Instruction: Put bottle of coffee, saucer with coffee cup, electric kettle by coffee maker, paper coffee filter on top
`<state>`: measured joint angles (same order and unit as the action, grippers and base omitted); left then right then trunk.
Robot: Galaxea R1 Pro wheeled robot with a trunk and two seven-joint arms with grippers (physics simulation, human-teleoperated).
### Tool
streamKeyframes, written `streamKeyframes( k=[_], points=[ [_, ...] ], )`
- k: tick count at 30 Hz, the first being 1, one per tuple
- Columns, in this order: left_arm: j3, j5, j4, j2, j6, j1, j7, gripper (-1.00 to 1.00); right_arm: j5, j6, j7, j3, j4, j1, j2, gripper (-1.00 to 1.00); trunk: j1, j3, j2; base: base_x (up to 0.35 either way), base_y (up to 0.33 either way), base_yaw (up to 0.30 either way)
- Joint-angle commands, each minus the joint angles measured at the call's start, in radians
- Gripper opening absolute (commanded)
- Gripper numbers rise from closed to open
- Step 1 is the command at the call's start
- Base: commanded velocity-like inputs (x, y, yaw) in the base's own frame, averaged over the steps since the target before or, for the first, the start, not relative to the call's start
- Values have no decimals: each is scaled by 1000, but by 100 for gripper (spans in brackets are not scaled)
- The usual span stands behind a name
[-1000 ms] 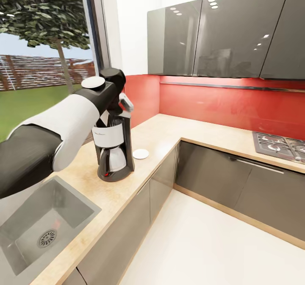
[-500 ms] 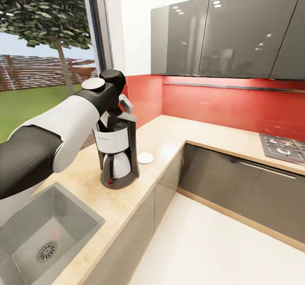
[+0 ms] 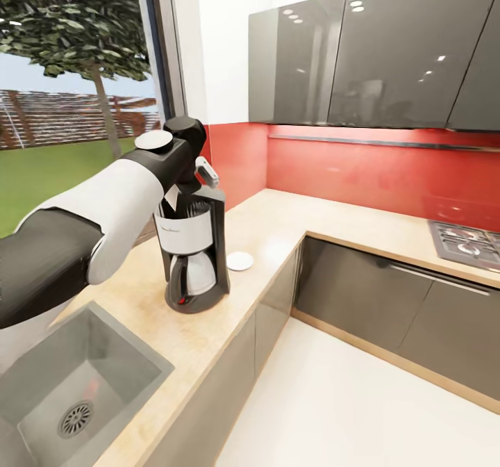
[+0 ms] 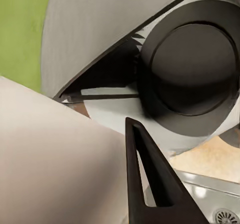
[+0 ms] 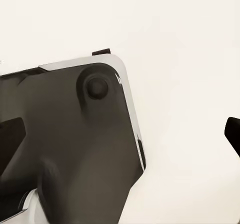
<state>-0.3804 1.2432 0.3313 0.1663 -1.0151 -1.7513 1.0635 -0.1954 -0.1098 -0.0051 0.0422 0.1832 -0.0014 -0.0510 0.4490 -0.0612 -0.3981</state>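
Note:
The tall black coffee maker with its white housing and pale carafe stands on the beige kitchen countertop. Just right of it lies the small white saucer. My left arm reaches over the machine, and my left gripper hangs at its top rear edge. In the left wrist view a pale sheet, the paper coffee filter, lies against one black finger, with the coffee maker's round top below. My right gripper is open, its tips far apart over white floor.
A steel sink is set in the counter at the near left. The counter turns a corner towards a gas hob at the right. Grey wall cabinets hang above a red splashback. A window is behind the arm.
The whole view has shifted a little, so the coffee maker and saucer sit further right in the picture. My left arm stays over the machine's top.

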Motion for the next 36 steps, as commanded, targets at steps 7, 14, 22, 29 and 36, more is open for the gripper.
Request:
streamKeyframes(
  k=[7, 14, 22, 29, 36],
  points=[
    [-2, 8, 2, 1, -5, 0, 10, -100, -4, -2, 0, 4, 1, 0, 0, 100, 1, -2, -2, 229, 100, 0],
    [-2, 7, 1, 1, -5, 1, 10, -100, -4, -2, 0, 4, 1, 0, 0, 100, 1, -2, -2, 37, 14, 0],
    [-1, 3, 0, 1, -6, 2, 12, -100, -4, -2, 0, 4, 1, 0, 0, 100, 1, -2, -2, 2, 1, 0],
    [1, -2, 0, 1, -6, 3, 15, -100, -4, -2, 0, 4, 1, 0, 0, 100, 1, -2, -2, 0, 0, 0],
    [2, -4, 0, 2, -7, 3, 16, -100, -4, -2, 1, 4, 1, 0, 0, 100, 1, -2, -2, 2, 0, 0]
  ],
)
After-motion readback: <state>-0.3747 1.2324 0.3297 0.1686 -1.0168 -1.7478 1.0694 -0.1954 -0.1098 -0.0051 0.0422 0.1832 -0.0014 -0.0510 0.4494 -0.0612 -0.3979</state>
